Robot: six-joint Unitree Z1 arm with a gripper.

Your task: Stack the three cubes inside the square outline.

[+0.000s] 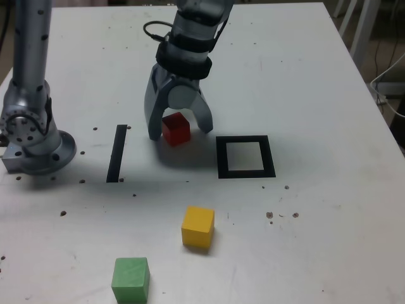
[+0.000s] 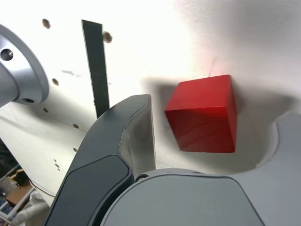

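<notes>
Nearest the camera in the exterior view, a green cube (image 1: 131,280) sits on the white bench (image 1: 329,234), with a yellow cube (image 1: 199,227) farther back and to its right. Beyond them, the robot's wide-set jaws straddle a red cube (image 1: 176,129), with a gap showing on either side of the block in the wrist view. One finger (image 1: 202,115) stands between the red cube and the black square outline (image 1: 223,158), which lies to the cube's right in the exterior view. A straight black tape strip (image 1: 117,154) marks the bench on the cube's other side, between it and the arm's round metal base (image 1: 41,155). Small dark holes (image 1: 63,213) dot the surface around the strip and cubes. At the exterior view's right, a pale cable (image 1: 385,101) loops past the bench edge, near slanting light-coloured bars (image 1: 364,35).
</notes>
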